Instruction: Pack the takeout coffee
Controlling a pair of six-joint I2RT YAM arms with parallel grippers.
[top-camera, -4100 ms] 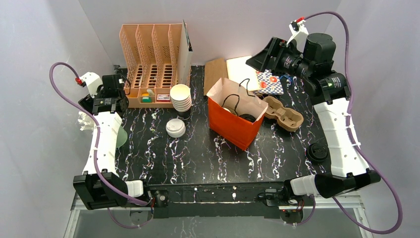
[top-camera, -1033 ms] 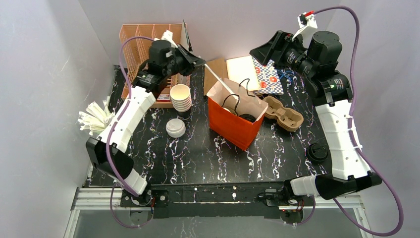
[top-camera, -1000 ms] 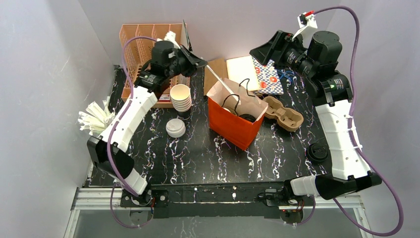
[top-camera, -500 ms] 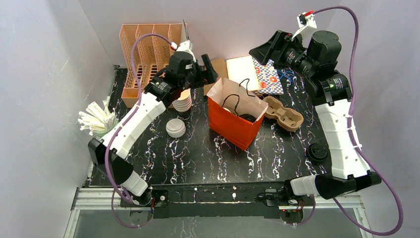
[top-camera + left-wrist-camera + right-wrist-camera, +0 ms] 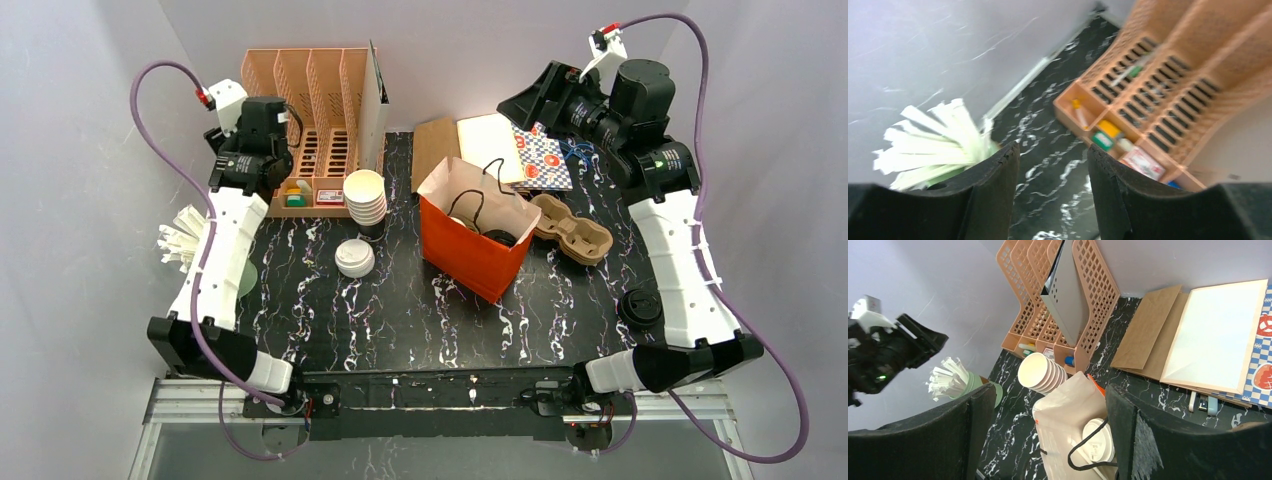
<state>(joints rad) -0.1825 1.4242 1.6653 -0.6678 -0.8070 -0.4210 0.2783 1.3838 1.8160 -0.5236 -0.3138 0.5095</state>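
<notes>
The orange paper bag (image 5: 468,250) stands open mid-table. Inside it I see a white-lidded cup (image 5: 462,222) and a black-lidded one (image 5: 498,238); their dark green bodies are hidden. The white lid (image 5: 1096,440) and the bag's pale inside (image 5: 1068,415) also show in the right wrist view. My left gripper (image 5: 248,165) is open and empty at the far left, above bare table (image 5: 1052,150) between the straws and the organizer. My right gripper (image 5: 525,103) is open and empty, high behind the bag, looking down at it (image 5: 1048,395).
A stack of lidless white cups (image 5: 365,198) and a loose white lid (image 5: 354,258) sit left of the bag. A cardboard cup carrier (image 5: 575,228) lies to its right. Also here are a peach organizer (image 5: 310,120), straws in a green cup (image 5: 195,235), a black lid (image 5: 640,305), and flat paper (image 5: 480,140).
A second ago my left gripper held a white straw over the bag. It has let go and swung back left to the organizer. My right arm has barely moved.
</notes>
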